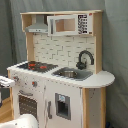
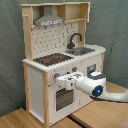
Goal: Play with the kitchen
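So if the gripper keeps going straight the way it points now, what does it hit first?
Most likely the kitchen front panel, just above the oven door near the knobs. The gripper already looks very close, though depth is unclear.

The white arm reaches horizontally toward the second exterior view's left, its pincer leading.

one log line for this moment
arm: at kitchen front | gripper: by knobs, above oven door | stovetop: bare

Both exterior views are soft and slightly blurred under even, diffuse lighting. The tall white and light-wood toy kitchen shows gentle shadows beneath its upper shelf, without harsh glare.
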Robot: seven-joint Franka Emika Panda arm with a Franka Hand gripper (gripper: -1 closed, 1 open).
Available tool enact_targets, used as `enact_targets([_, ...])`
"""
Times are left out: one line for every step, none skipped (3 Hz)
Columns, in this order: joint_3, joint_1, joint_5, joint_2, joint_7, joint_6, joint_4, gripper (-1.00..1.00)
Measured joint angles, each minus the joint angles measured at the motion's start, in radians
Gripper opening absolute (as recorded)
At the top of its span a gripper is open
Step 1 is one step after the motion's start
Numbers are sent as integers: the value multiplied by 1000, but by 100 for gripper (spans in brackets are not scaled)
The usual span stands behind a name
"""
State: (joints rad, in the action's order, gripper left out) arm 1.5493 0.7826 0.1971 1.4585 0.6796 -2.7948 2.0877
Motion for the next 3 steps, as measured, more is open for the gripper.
enact_targets([-96,-23,1,1,15,33,4,100])
enact_targets([-169,-65,2,2,28,99,3,100])
enact_targets([-245,-110,7,6,42,172,1,100])
